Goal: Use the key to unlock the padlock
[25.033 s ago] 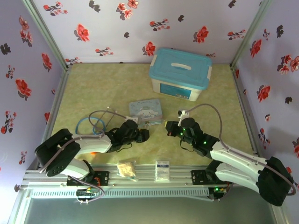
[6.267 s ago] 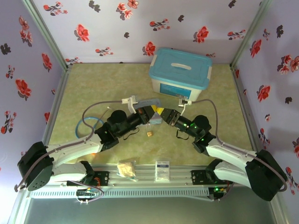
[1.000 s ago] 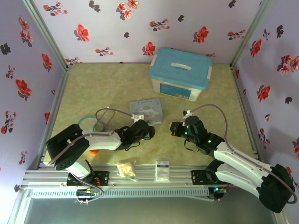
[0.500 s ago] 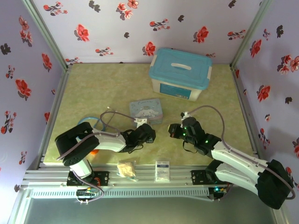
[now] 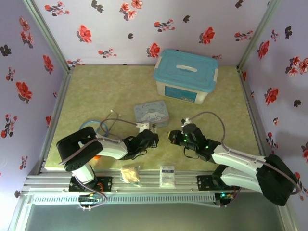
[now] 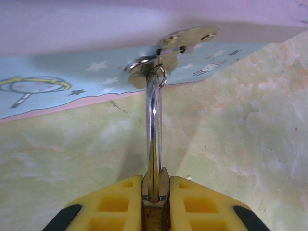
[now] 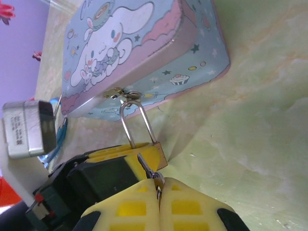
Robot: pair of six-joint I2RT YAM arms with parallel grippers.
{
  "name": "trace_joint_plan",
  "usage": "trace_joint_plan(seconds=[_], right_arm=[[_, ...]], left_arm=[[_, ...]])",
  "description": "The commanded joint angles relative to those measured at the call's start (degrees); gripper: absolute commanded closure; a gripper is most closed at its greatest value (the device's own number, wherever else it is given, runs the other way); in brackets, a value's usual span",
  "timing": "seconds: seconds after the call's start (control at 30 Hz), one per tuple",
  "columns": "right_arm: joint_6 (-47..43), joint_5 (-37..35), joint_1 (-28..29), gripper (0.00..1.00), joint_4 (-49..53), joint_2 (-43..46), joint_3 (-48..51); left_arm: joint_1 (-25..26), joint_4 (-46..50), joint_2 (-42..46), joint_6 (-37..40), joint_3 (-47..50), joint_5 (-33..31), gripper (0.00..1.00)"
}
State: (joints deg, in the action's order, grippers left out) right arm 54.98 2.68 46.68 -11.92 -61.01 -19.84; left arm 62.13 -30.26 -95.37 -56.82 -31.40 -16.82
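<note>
Jaws of the left gripper [image 6: 155, 188] are pinched tight on the padlock [image 6: 153, 115], its shackle hooked through the clasp [image 6: 169, 47] on the cartoon tin [image 7: 144, 43]. The right gripper [image 7: 159, 190], close beside the tin, is clamped on the key [image 7: 146, 167], tip nearly at the padlock

Left end effector [image 6: 155, 187] clamped; right end effector [image 7: 159, 190] clamped; tips close.
</note>
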Motion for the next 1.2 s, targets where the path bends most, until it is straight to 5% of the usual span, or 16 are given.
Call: trace_joint_plan(seconds=[0.0,0.43,1.17], right_arm=[[5.7,1.6,0.5,1.00,-6.2,-2.5,1.8],[14.8,-3.7,4.6,1.00,-18.2,-8.4,5.5],[21.9,-15.9,9.2,1.00,-33.1,-15.4,7.5]], left_arm=[[-0.4,-7.2,2.8,-2.8,1.6,-2.2,0.89],[-1.2,-29.1,-0.8,-16.1,7.4,-3.3,1.00],[-0.7,-37.7,-3.3,-26.7,7.9,-11.4,1.00]])
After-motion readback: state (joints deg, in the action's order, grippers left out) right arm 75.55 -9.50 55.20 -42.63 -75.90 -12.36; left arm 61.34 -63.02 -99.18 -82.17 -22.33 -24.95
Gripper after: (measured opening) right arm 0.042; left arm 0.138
